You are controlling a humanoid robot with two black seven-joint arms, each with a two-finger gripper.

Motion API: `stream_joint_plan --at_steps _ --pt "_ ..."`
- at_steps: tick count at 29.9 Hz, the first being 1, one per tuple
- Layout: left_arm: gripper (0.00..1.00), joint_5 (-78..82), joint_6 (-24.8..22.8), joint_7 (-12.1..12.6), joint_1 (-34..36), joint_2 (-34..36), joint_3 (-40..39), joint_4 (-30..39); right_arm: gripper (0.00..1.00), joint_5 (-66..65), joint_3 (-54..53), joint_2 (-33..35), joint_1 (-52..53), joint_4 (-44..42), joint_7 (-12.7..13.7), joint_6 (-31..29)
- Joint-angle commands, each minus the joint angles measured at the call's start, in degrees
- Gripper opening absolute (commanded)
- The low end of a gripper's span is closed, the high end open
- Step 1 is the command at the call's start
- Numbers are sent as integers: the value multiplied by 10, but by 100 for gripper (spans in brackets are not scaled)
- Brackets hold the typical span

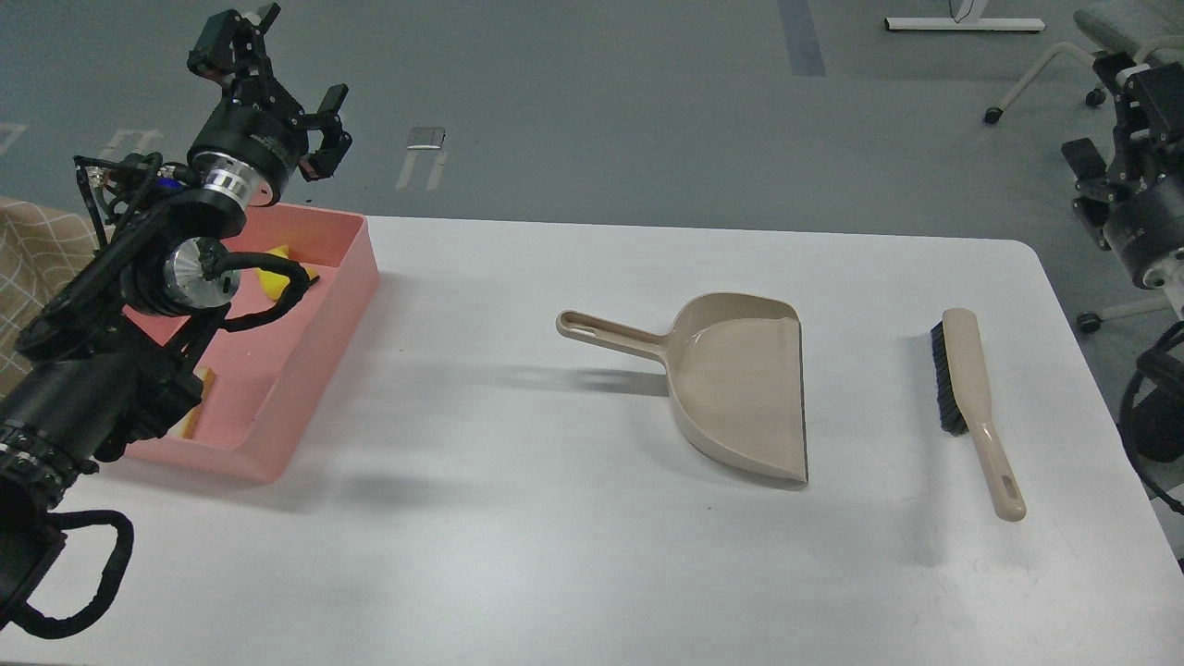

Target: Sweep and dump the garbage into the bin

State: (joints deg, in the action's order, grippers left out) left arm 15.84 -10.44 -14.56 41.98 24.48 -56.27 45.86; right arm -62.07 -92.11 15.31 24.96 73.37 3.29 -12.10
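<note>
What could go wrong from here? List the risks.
1. The left arm is held high over the pink bin, so coming down carelessly might knock it and spill the yellow scrap and the tan strip.
2. The left gripper is open and empty.
3. The right gripper sits off the table's edge near a chair.

On my white table (pixel 518 555), the wide stretch between the pink bin (pixel 342 305) at the left and the beige dustpan (pixel 740 388) lies bare, as does the whole near edge. A narrower bare lane separates the dustpan from the brush (pixel 971 407). My left arm (pixel 120 305) overhangs the bin, blocking much of its opening.
</note>
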Motion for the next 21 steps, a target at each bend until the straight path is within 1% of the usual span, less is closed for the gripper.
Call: stream_joint_plan --at_steps 1,5,6,7,11,14,15,16,21 --pt "98 -2 -18 -1 -1 3 -3 1 100 124 -1 -13 28 -23 14 2" --pt "98 -22 -56 0 -13 5 -30 3 100 224 7 -15 62 -26 15 -14" --pt "98 -25 -69 0 -15 2 -37 2 100 250 8 -17 62 -31 20 -22" --pt "98 -25 -69 0 -15 2 -37 2 100 251 8 -17 62 -31 20 -22" --pt "98 -24 -85 1 -17 -3 -34 2 100 335 11 -32 64 -78 30 -65" --pt "98 -24 -95 3 -19 -3 -31 2 100 339 11 -32 63 -89 30 -67" --pt "98 -24 -95 3 -19 -3 -29 2 100 339 12 -31 63 -89 30 -68" --pt "98 -24 -93 4 -19 -3 -27 2 100 339 11 -32 62 -89 24 -69" --pt "98 -18 -92 2 -21 -4 -25 1 100 338 12 -32 60 -89 23 -81"
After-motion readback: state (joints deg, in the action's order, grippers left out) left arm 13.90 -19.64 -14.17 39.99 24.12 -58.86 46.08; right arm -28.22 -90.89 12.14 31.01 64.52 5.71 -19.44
